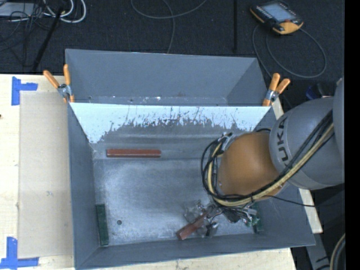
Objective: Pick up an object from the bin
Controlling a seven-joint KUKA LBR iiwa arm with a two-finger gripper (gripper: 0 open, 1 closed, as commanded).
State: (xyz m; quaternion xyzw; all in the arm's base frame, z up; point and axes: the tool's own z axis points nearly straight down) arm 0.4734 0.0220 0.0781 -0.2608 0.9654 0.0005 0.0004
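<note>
Claw (216, 215) down in the bin (146, 198), whether clenched or released cannot be told, small brown block (190, 230) just beside it at view-left, dark green bar (101, 224) well apart further that way, reddish-brown stick (134, 153) at view-upper-left of the claw.

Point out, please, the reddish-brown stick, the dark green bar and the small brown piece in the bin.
reddish-brown stick (134, 153), camera view, middle of its length.
dark green bar (101, 225), camera view, middle of its length.
small brown piece (190, 229), camera view, its middle.
</note>
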